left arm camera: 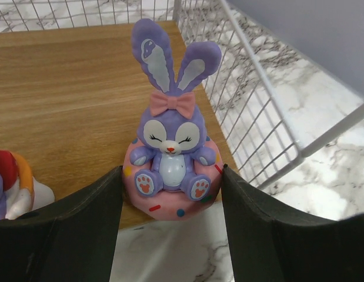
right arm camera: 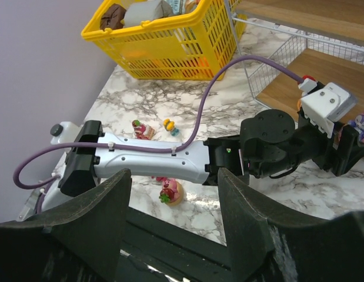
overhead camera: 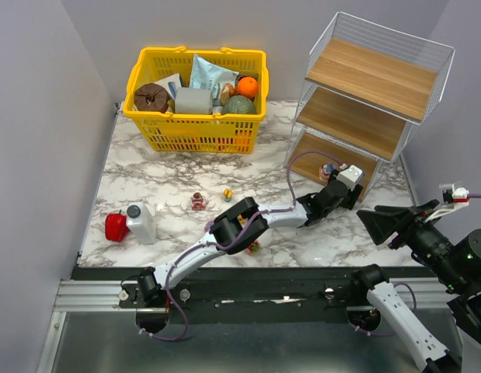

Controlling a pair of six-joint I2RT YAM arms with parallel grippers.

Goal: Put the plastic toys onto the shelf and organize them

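Note:
A purple bunny toy on a pink donut base (left arm camera: 172,155) stands upright at the front right corner of the shelf's (overhead camera: 364,78) bottom board (left arm camera: 64,106). My left gripper (left arm camera: 172,169) is closed on it, with its fingertips gripping either side of the base. Part of another toy (left arm camera: 11,188) in red, white and orange shows to its left. In the top view my left gripper (overhead camera: 337,177) reaches into the bottom tier. On the marble lie a pink-red toy (overhead camera: 197,201), a small yellow toy (overhead camera: 227,194) and a pink strawberry toy (right arm camera: 171,189). My right gripper (right arm camera: 174,173) hangs open and empty at the right (overhead camera: 364,217).
A yellow basket (overhead camera: 195,132) full of groceries stands at the back left. A red pepper-like object (overhead camera: 115,226) and a white bottle with a grey cap (overhead camera: 141,223) sit at the front left. My left arm (overhead camera: 224,229) stretches across the table's middle. Walls close both sides.

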